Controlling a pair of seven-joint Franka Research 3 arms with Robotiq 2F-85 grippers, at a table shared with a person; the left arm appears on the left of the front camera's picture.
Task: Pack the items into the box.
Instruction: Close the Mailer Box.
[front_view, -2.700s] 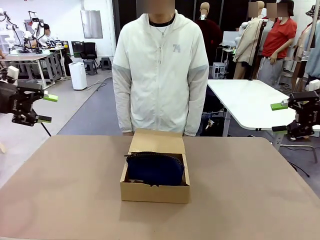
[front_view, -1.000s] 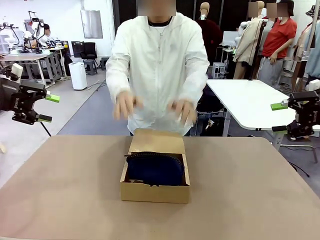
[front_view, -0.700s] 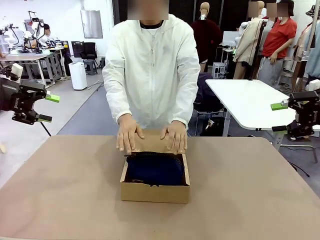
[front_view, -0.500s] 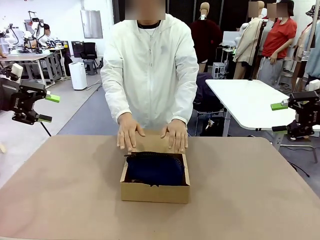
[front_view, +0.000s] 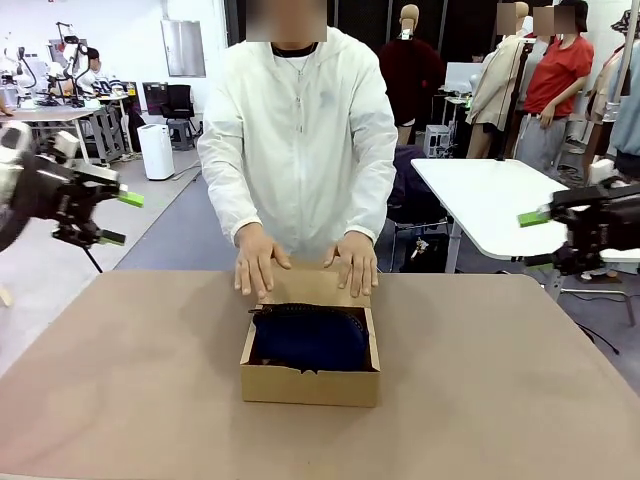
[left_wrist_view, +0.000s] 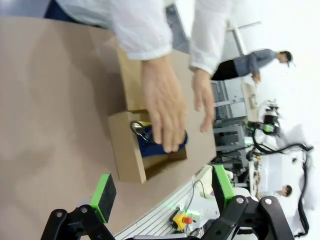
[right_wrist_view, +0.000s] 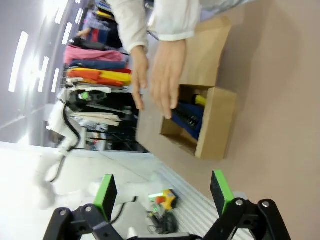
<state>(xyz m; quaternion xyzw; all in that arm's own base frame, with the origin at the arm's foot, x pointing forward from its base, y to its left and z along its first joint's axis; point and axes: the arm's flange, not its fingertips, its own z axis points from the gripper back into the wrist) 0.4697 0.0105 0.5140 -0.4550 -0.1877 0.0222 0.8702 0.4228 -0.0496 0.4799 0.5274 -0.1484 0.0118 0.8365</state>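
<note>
The box (front_view: 310, 385) sits on the counter (front_view: 500, 380) with its flap lid (front_view: 306, 286) laid back toward the person. The navy pouch (front_view: 308, 340) fills most of the inside. From our right wrist we also catch a strip of yellow beside the pouch, which we take for the utility knife (right_wrist_view: 200, 100). The stapler we cannot make out; it may lie under the pouch.

What has just changed is at the far side. 1 second ago the person's arms were in the air. Now the person's hand on our left side (front_view: 258, 262) and the person's hand on our right side (front_view: 355, 265) hover above the box, fingers reaching toward the box's back edge. We read that as the person getting ready to fold the lid shut, so the packing looks all but done.

Our 2 hands have moved too: our left hand (front_view: 121, 218) and our right hand (front_view: 537, 238) have both drifted inward. Both stand wide open and hold nothing, raised well above the counter. The box lies ahead of and below each hand, roughly midway between the 2 and well apart from either. With the person over the lid, we judge that reaching in now risks a collision, and that waiting is safer.
</note>
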